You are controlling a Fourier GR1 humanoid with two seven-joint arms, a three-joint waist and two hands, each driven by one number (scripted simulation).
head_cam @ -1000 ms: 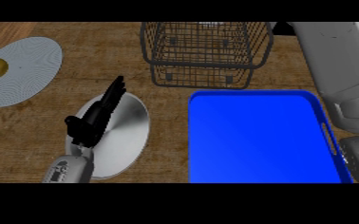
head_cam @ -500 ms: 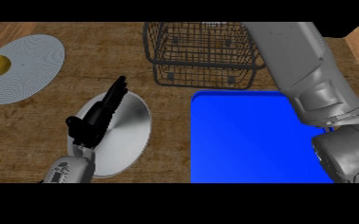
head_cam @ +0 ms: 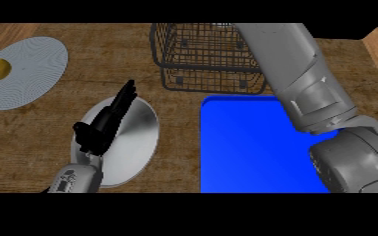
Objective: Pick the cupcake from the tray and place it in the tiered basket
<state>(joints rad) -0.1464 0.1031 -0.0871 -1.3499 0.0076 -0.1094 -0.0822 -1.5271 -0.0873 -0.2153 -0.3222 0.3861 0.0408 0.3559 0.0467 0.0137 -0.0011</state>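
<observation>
Forearm (head_cam: 289, 65) overlaps tiered basket (head_cam: 210, 70); right hand cut off.

- Upper right: right forearm (head_cam: 295, 80) runs off the top edge; right hand beyond it, unseen.
- Top centre: wire basket (head_cam: 199, 55), right side behind that forearm, upper part cut by the edge.
- Lower right: blue tray (head_cam: 244, 150), right portion under the forearm, lower end cut off at the bottom.
- Lower left: silver plate (head_cam: 139, 140), middle covered by left hand (head_cam: 103, 127).
- Far left: yellow thing (head_cam: 4, 68) on grey plate (head_cam: 33, 77), cut by the edge; cannot tell what it is.
</observation>
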